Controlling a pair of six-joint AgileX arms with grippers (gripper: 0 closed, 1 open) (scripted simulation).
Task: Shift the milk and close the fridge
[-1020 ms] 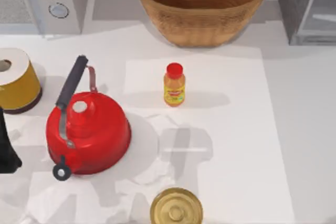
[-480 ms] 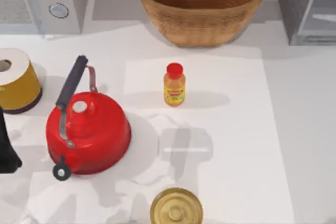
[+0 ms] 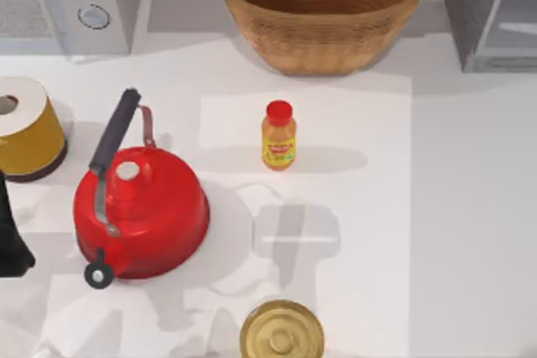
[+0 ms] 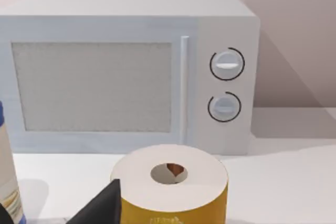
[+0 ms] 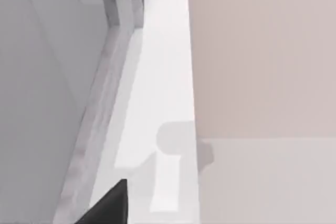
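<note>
The fridge (image 3: 491,6) is the grey cabinet at the table's back right, with its pale panel facing the table. In the right wrist view its grey wall (image 5: 42,103) runs close beside my right gripper, of which one black fingertip (image 5: 110,203) shows. A narrow white strip with a blue edge (image 4: 8,182), which looks like the milk, stands beside the yellow roll (image 4: 170,192) in the left wrist view. My left arm (image 3: 13,232) sits at the table's left edge, and one of its black fingertips (image 4: 102,205) shows just in front of the roll.
A red kettle (image 3: 138,211) stands at the left and an orange bottle (image 3: 278,136) in the middle. The wicker basket (image 3: 323,10) is at the back and the two-knob appliance (image 3: 71,2) at the back left. A gold can (image 3: 281,333) sits at the front edge.
The bright patch on the table's right side has drawn in, and its slanted edge now runs straight. The objects and the left arm have not moved.
</note>
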